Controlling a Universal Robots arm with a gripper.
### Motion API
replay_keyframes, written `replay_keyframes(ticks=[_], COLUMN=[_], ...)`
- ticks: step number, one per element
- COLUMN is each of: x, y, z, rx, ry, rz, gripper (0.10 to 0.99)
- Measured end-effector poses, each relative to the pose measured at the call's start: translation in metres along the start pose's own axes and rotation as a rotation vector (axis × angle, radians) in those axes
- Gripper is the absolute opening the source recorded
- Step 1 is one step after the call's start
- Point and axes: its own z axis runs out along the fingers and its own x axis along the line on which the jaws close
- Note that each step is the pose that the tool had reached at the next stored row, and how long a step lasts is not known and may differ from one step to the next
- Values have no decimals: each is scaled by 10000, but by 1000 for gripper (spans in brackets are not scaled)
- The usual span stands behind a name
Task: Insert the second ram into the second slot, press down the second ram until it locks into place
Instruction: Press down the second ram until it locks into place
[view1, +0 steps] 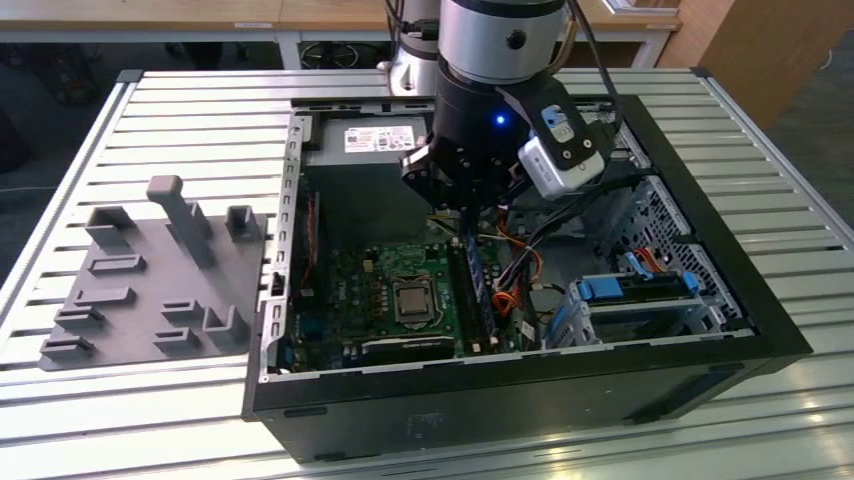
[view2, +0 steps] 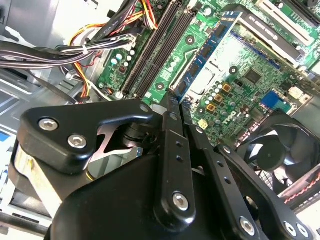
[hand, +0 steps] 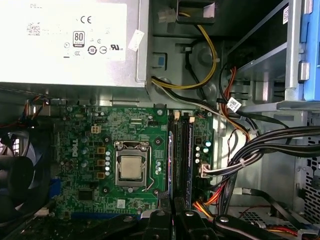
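Note:
The second ram (view2: 206, 49) is a blue stick held on edge above the green motherboard (view1: 367, 290), beside the CPU socket (hand: 131, 167). Black empty slots (view2: 155, 50) run alongside it. My gripper (view2: 172, 104) holds the far end of the stick, its black fingers (view2: 170, 150) closed with the stick between them. In the exterior view the gripper (view1: 462, 226) points straight down into the open computer case (view1: 694, 300), just above the slots (view1: 470, 290). The fingertips touch the stick.
Bundles of coloured cables (hand: 250, 150) run close to the slots. A power supply (hand: 70, 40) sits at the case's far end, and a fan (view2: 272, 152) and a blue drive cage (view1: 641, 290) are nearby. A grey fixture tray (view1: 147, 270) lies at the exterior view's left.

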Motion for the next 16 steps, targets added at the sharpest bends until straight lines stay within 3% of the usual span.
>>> replay_keyframes(ticks=[16], x=[-19], y=[9], z=[153], rx=[8], ry=[5], rz=[411], gripper=[137])
